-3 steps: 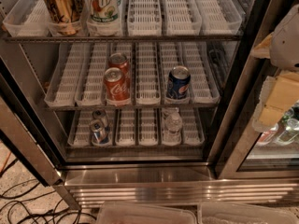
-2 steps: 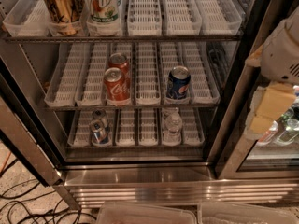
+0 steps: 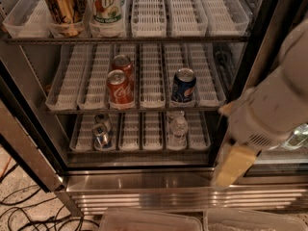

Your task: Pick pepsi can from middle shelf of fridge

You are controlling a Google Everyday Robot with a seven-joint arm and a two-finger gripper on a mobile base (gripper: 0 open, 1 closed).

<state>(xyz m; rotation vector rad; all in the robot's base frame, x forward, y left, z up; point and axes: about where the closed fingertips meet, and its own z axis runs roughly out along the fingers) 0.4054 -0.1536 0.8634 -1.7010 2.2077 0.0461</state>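
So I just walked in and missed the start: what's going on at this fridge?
A robot arm is going for the pepsi can, which stands upright on the middle shelf of the open fridge, to the right of two red cola cans. Nothing is holding it yet. The gripper hangs low at the right of the view, outside the shelves and below the can's level.

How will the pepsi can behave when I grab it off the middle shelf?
The pepsi can looks rigid and smooth, so probably slippery under a light squeeze. Standing upright on the slotted middle shelf, it may tip if nudged high. The tool hangs right of it, outside the fridge.
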